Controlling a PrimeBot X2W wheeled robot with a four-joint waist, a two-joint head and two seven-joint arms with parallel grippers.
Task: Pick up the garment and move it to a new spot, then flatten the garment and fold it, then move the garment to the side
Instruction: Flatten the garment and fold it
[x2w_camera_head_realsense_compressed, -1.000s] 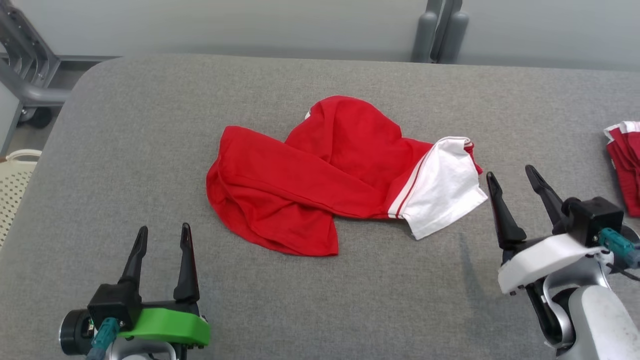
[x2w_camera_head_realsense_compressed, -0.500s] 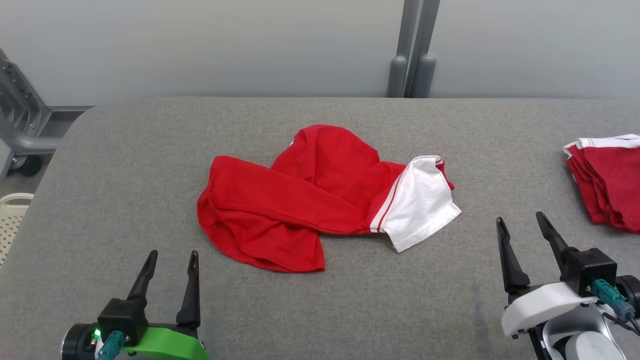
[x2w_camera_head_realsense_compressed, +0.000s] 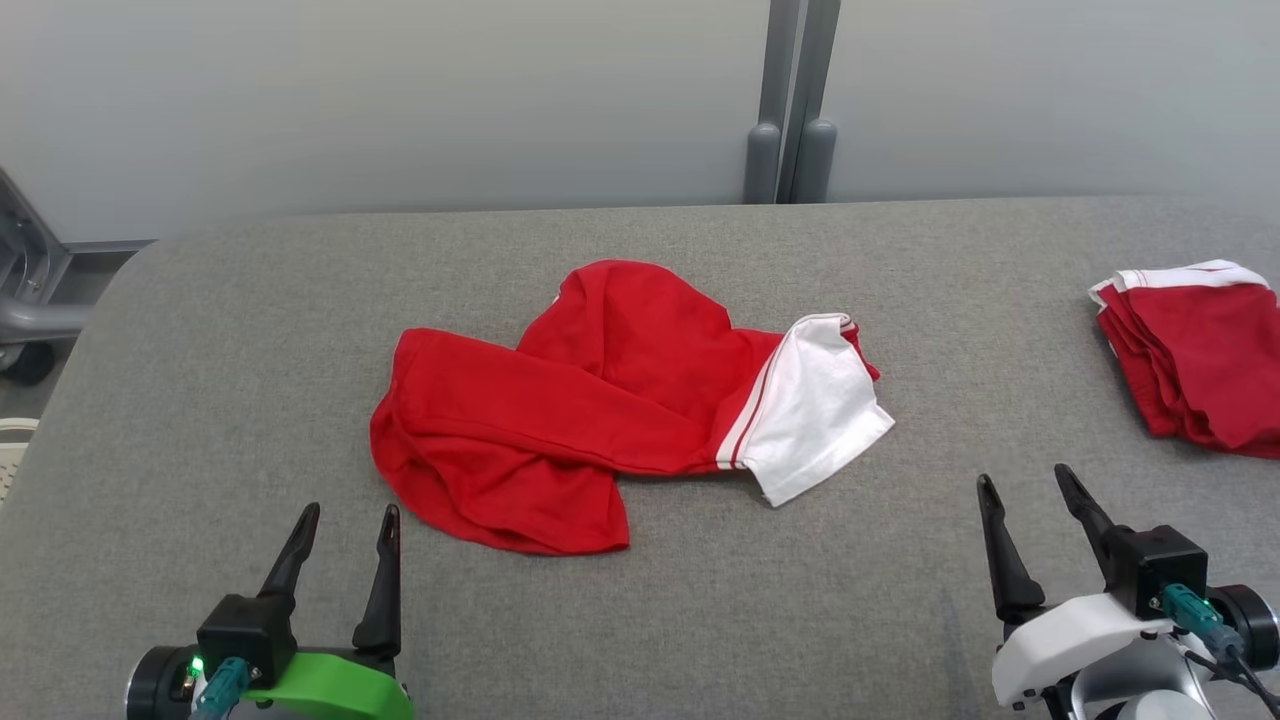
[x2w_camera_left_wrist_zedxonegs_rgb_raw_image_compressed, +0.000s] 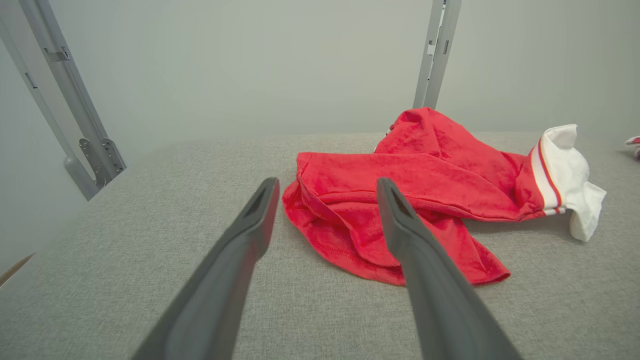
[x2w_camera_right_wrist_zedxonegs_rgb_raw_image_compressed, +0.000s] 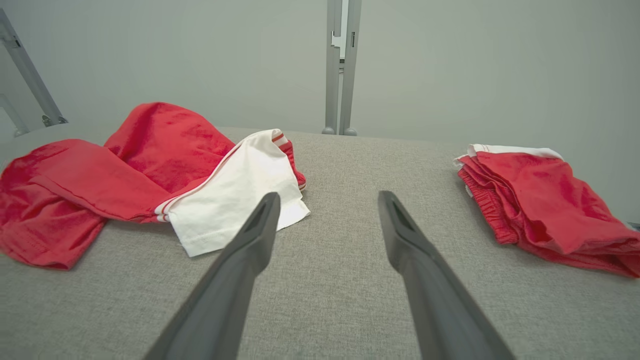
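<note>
A crumpled red garment (x2w_camera_head_realsense_compressed: 580, 410) with a white, red-striped sleeve (x2w_camera_head_realsense_compressed: 815, 405) lies in a loose heap in the middle of the grey padded table (x2w_camera_head_realsense_compressed: 250, 330). My left gripper (x2w_camera_head_realsense_compressed: 350, 515) hovers open near the front left, short of the garment's lower hem (x2w_camera_left_wrist_zedxonegs_rgb_raw_image_compressed: 350, 250). My right gripper (x2w_camera_head_realsense_compressed: 1025, 485) stands open at the front right, a little right of the white sleeve (x2w_camera_right_wrist_zedxonegs_rgb_raw_image_compressed: 235, 200). Nothing is between either pair of fingers.
A folded stack of red and white garments (x2w_camera_head_realsense_compressed: 1195, 350) rests at the table's right edge, seen too in the right wrist view (x2w_camera_right_wrist_zedxonegs_rgb_raw_image_compressed: 540, 200). Grey posts (x2w_camera_head_realsense_compressed: 785, 100) rise behind the table against a pale wall. A metal frame (x2w_camera_head_realsense_compressed: 25, 300) stands at the far left.
The head camera has tilted up and turned right, so the whole scene slid down and left. The right gripper has drawn back from the white sleeve toward the table's front. The garment lies unchanged.
</note>
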